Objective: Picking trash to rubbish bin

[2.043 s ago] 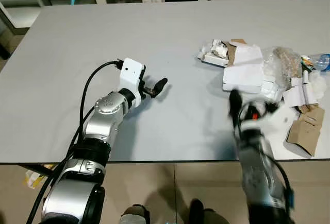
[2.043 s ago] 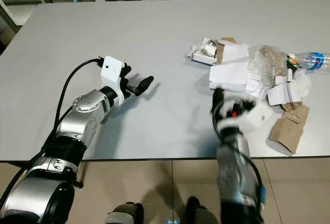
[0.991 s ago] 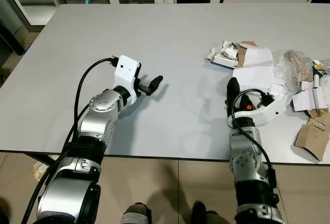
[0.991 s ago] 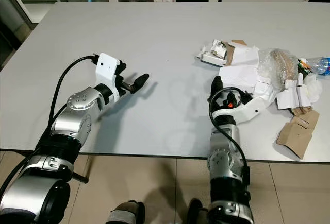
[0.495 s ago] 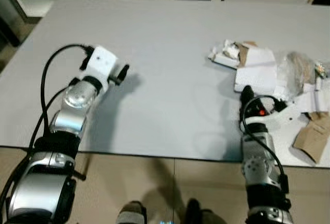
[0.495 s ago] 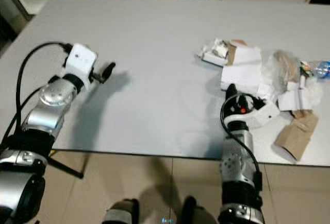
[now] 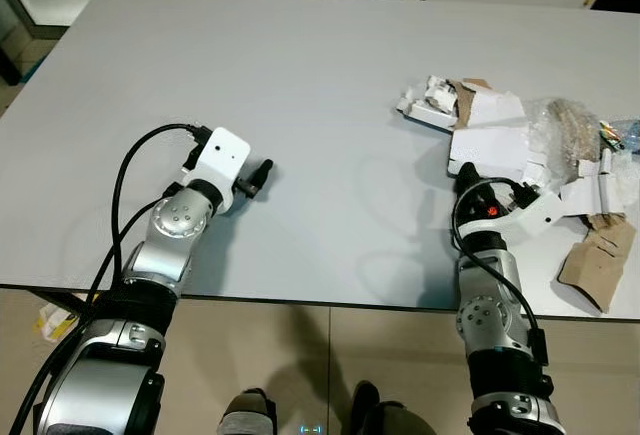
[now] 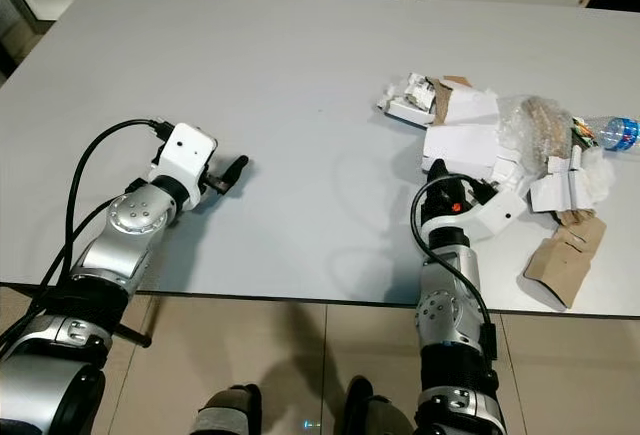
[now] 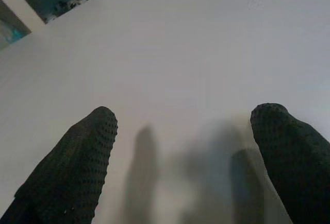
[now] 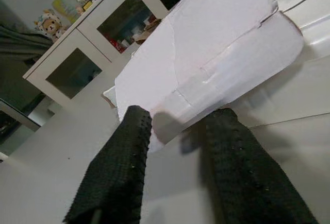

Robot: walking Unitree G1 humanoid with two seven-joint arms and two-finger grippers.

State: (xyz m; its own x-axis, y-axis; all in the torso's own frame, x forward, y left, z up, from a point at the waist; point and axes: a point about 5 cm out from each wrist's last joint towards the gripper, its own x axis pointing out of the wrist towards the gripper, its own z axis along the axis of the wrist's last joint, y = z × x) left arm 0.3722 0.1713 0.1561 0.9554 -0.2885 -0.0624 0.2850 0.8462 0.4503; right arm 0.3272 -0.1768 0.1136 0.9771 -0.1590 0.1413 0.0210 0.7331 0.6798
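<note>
My right gripper (image 10: 175,147) is down at the near edge of the trash pile, its 2 black fingers (image 10: 121,167) a little apart with nothing between them. The pads are rubbery with a dotted grip texture. Right past the tips sits a flat white cardboard box (image 10: 206,74), matte with folded flaps, lying on the smooth grey table (image 7: 330,85).

Rest of the pile spreads out to the right: another torn white box (image 8: 408,98) with a brown inside flap, a crinkly clear plastic bag (image 8: 535,120), 1 clear plastic bottle (image 8: 608,132) with a blue label, and 1 brown cardboard piece (image 8: 563,255) nearest the table edge. Can't read any writing on any of it.

My left gripper (image 9: 183,147) hangs over bare table well away from the trash, its 2 fingers spread wide, empty.
</note>
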